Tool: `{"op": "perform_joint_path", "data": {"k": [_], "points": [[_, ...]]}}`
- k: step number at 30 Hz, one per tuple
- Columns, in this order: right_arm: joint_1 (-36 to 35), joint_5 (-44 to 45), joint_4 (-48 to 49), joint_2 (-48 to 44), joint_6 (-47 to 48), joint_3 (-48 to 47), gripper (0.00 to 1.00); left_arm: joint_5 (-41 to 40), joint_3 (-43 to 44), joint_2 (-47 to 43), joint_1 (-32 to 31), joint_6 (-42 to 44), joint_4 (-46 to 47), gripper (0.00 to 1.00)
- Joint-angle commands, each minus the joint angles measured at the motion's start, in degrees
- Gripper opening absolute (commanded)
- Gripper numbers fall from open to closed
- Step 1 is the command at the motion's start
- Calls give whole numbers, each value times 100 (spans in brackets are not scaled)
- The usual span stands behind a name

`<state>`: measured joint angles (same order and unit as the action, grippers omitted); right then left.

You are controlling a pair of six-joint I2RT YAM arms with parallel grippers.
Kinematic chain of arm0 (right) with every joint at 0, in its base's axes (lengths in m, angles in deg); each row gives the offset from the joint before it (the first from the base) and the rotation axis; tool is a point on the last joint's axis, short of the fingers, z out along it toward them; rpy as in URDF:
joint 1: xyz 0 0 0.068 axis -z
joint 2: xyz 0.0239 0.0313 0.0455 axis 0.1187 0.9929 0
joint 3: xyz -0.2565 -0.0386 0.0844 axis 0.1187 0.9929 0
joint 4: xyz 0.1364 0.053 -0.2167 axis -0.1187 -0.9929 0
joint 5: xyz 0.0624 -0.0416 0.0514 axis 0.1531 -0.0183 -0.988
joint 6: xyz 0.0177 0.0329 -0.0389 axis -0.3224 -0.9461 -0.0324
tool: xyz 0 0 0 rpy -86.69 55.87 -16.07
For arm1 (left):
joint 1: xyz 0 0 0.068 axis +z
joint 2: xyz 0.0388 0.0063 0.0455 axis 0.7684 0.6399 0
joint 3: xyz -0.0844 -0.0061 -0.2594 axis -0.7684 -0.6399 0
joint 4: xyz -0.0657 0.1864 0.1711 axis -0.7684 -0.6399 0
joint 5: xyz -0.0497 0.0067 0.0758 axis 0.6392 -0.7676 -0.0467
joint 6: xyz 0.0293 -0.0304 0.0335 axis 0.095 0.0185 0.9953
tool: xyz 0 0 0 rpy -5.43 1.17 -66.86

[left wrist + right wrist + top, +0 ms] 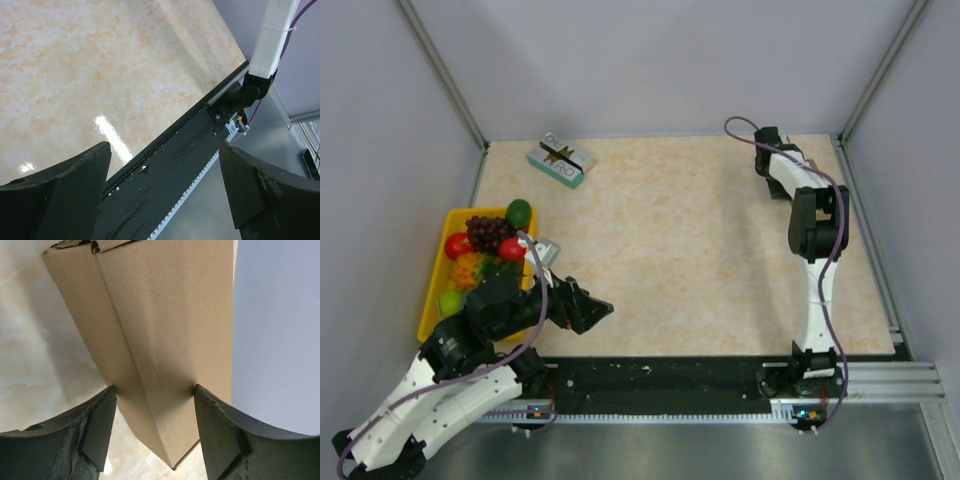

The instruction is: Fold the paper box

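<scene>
- Brown cardboard fills the right wrist view. The paper box (pixel 165 330) stands between the two fingers of the right hand (pixel 154 390). Each finger (pixel 100 425) touches one side of it, so this hand is closed on the box with its fingers rather wide apart.
- Seen from above, this hand is at the far right corner of the surface (pixel 700 250), close to the wall. The box itself is almost hidden behind the arm there.
- The box looks partly folded: a long crease runs along it, and one panel turns away to the left. Whether its lower corner touches the surface, I cannot tell.
- The left hand (pixel 165 150) is wide open and holds nothing. It hangs over the surface, just inside the black rail (pixel 165 165) at the near edge, beside the yellow tray (pixel 428 310) of fruit and well apart from the box.
- I judge that the step in hand is to set the box down in the far right corner.
- To do this well, the grip should be firm but not hard, because such thin cardboard can buckle between the fingers.
- Later the box should come away from the wall before it is turned, so that no flap catches there.
- The left hand should then press along the crease, not across a panel.
- The small teal-and-white box (pixel 561 160) at the far left is best avoided.
</scene>
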<state>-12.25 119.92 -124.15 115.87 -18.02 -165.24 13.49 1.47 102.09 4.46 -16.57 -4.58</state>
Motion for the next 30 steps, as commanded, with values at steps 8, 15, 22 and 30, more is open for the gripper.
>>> {"op": "perform_joint_path", "data": {"k": [8, 15, 22, 30], "points": [[183, -85, -524, 636, -362, -1115, 65, 184, 355, 387, -3, -3, 368, 92], [429, -49, -937, 1067, -870, -1740, 66, 140, 531, 431, -3, -30, 210, 91], [517, 161, -1139, 1340, -1170, -2127, 66, 122, 557, 483, -3, -74, 202, 91], [710, 48, -1333, 1533, -1504, -2391, 66, 140, 601, 536, -3, -65, 201, 91]]}}
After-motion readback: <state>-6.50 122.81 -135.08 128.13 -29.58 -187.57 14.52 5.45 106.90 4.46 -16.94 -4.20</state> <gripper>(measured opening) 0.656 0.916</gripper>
